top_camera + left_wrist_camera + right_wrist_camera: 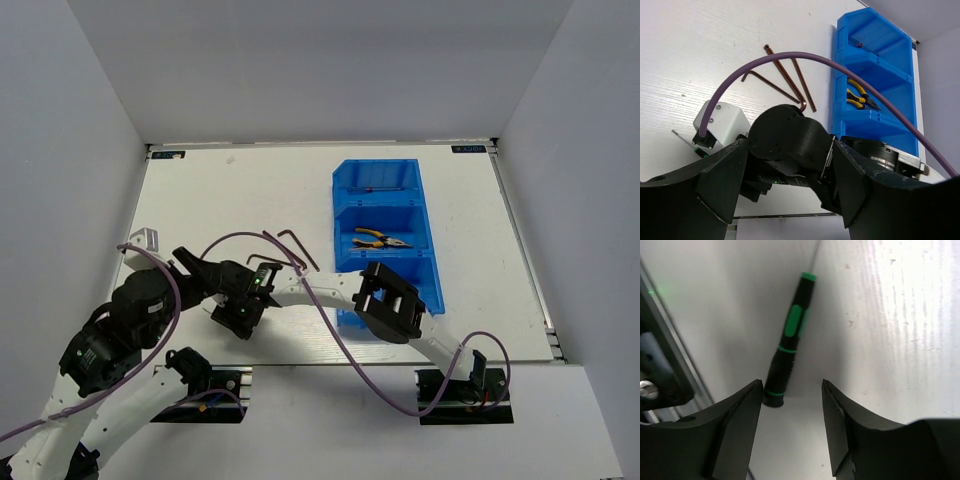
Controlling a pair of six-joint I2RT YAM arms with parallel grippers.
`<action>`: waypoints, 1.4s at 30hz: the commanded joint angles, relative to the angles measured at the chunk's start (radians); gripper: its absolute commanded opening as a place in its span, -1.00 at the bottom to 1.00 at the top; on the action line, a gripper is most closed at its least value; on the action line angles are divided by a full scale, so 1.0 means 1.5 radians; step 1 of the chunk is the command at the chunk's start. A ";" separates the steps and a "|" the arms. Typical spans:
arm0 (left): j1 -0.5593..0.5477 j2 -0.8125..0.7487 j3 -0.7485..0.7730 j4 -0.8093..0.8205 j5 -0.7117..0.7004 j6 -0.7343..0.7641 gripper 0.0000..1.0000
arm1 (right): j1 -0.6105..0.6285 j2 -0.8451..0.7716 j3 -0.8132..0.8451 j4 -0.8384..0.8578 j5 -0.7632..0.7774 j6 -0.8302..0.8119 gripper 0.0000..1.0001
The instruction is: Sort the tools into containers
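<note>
Item under inspection: a black screwdriver point(790, 340) with green grip bands. It lies flat on the counter point(220, 190), close to the near rail point(300, 352) and well apart from the blue containers point(384, 206) at the right. The right gripper point(791, 389) hangs low over it with jaws released. The handle butt sits just ahead of the gap, nearer one jaw, and neither jaw touches it. This reads as a pick being lined up, with the gap set across the handle. The left gripper point(788, 150) is likewise released and grasps nothing. It faces the right arm's wrist point(785, 125) at close range, which crowds the work area; contact between the arms is judged a risk, as is snagging the purple cable point(790, 55) arching over them. In the containers, the middle compartment holds pliers point(380, 240) and the far one a thin tool point(385, 188) too small to name. The near compartment is hidden by the right arm. Several hex keys point(295, 248) lie loose on the counter between the grippers and the containers, so sorting is judged to be partway done. The surface is white with a faint grain and is metal-edged. Plain pale walls point(300, 70) enclose it on three sides.
</note>
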 commanded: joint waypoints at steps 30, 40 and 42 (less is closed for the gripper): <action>0.002 0.064 0.075 0.147 -0.060 0.064 0.34 | -0.149 -0.185 -0.198 -0.014 -0.066 -0.037 -1.00; 0.002 0.112 -0.043 0.179 -0.046 -0.006 -0.60 | -0.351 -0.300 -0.088 -0.044 -0.133 -0.132 -1.00; 0.002 0.135 -0.064 0.202 -0.033 -0.006 -0.41 | -0.407 -0.300 -0.065 -0.040 -0.125 -0.132 -1.00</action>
